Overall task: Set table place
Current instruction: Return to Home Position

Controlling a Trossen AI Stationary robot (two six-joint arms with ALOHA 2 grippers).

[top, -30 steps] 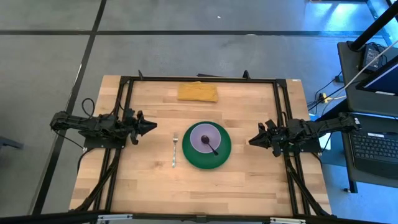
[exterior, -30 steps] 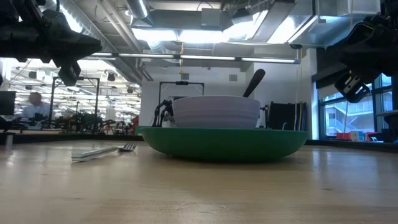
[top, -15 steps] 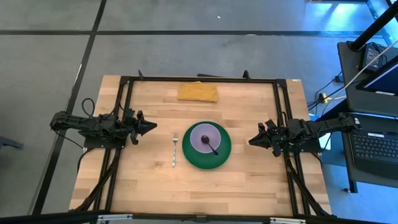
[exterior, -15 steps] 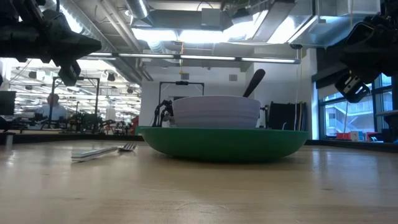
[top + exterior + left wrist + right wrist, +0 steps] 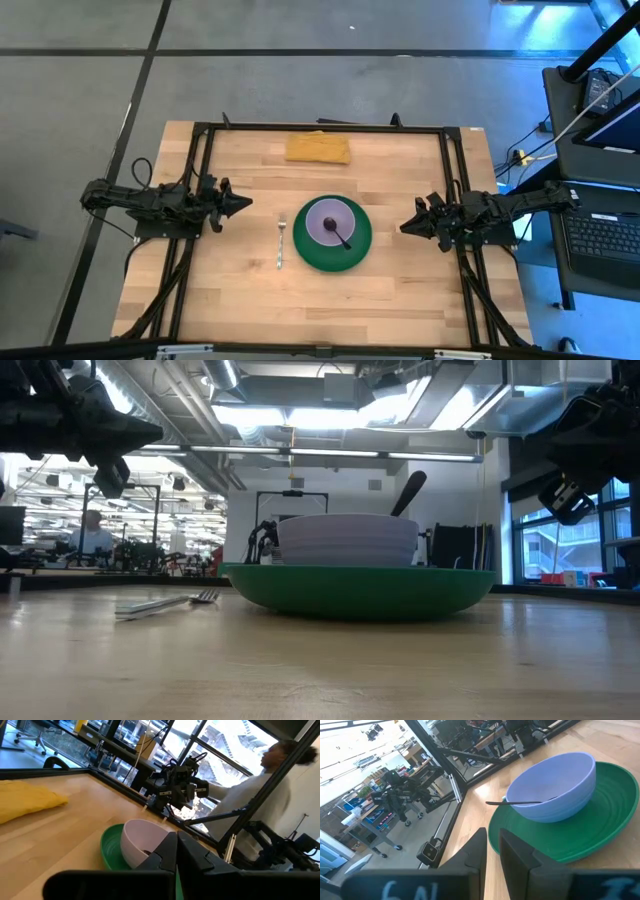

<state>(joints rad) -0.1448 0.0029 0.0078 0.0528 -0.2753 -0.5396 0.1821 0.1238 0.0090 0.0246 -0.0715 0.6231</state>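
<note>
While both dark arms hang over the side edges of the large light-wood butcher-block tabletop (image 5: 400, 300), the place setting lies between them near its middle. The round flat green plate (image 5: 309, 252) rests on the wood, and the smaller pale lilac bowl (image 5: 318, 218) sits upright on it. The dark-bowled metal spoon (image 5: 343, 236) lies in the bowl, its handle leaning over the rim on the right arm's side. The small metal fork (image 5: 281, 243) lies flat on the wood just beside the plate on the left arm's side, not touching it. The folded yellow cloth (image 5: 317, 148) lies near the far edge, well apart from the plate. The left arm (image 5: 160, 200) points toward the setting, its jaws pressed together and empty. The right arm (image 5: 490, 215) faces it from the opposite side, jaws drawn nearly together with a thin slit between them, grasping nothing. Both arms are well apart from the plate.
</note>
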